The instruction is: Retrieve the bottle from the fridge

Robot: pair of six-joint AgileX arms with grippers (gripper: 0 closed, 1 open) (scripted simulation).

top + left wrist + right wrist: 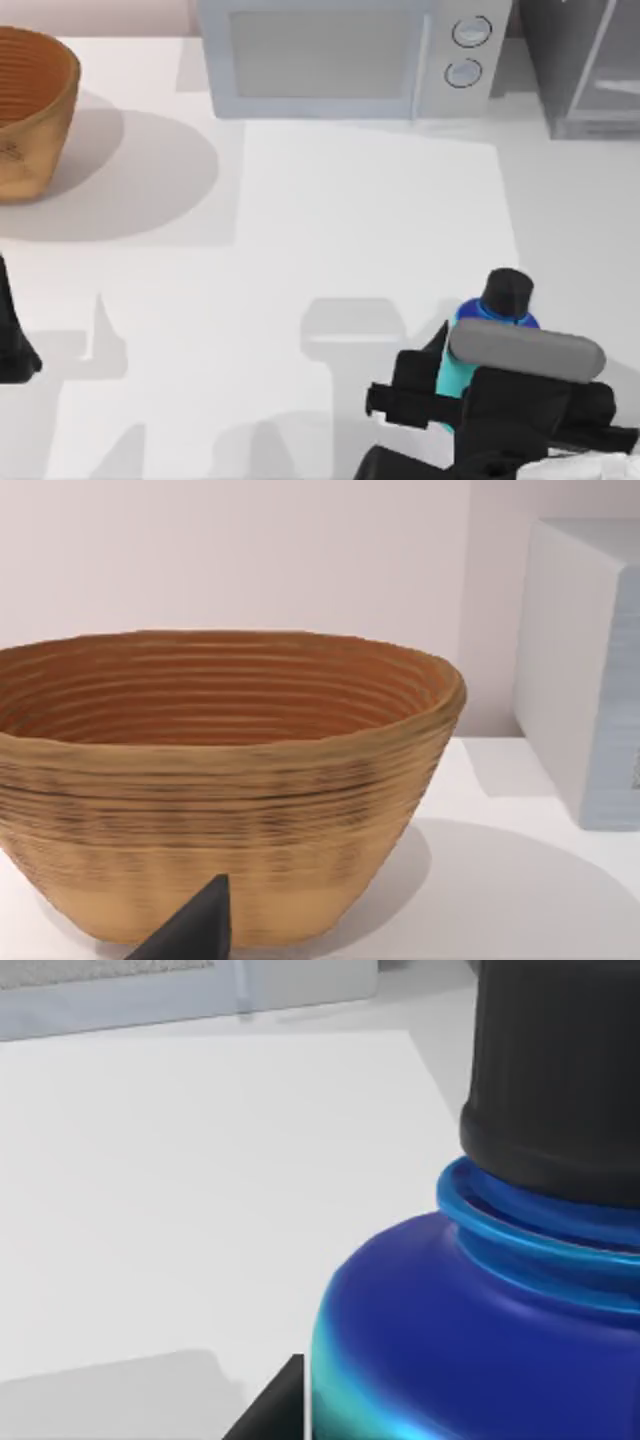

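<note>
Bottle retrieval looks close to done from where you sit, so scan the table (pixel 330 220) from left to right before you commit to anything. At the far left stands the woven basket (pixel 30 110), and just below it along that edge your left gripper (pixel 15 345) sits parked; you cannot tell from any view whether its fingers are open or closed, though the left wrist view shows one dark fingertip (pixel 195 930) low in front of the basket wall. Along the back, the pale microwave (pixel 330 55) with its two knobs occupies the middle, and the fridge (pixel 585 70) stands in the back right corner, its front looking open. Near the front right, well apart from the fridge, the bottle (pixel 495 325) lies tilted in your right gripper (pixel 455 375), whose fingers appear clamped on the teal body below the blue shoulder, cap pointing toward the back. The right wrist view shows the black cap and blue ring very close to the lens. Your main risk, as a judgement, is slippage: the body is smooth and rounded, so a quick swing or a loosened pinch could let it twist or drop. Releasing it while tilted could also send it rolling toward the table edge.
</note>
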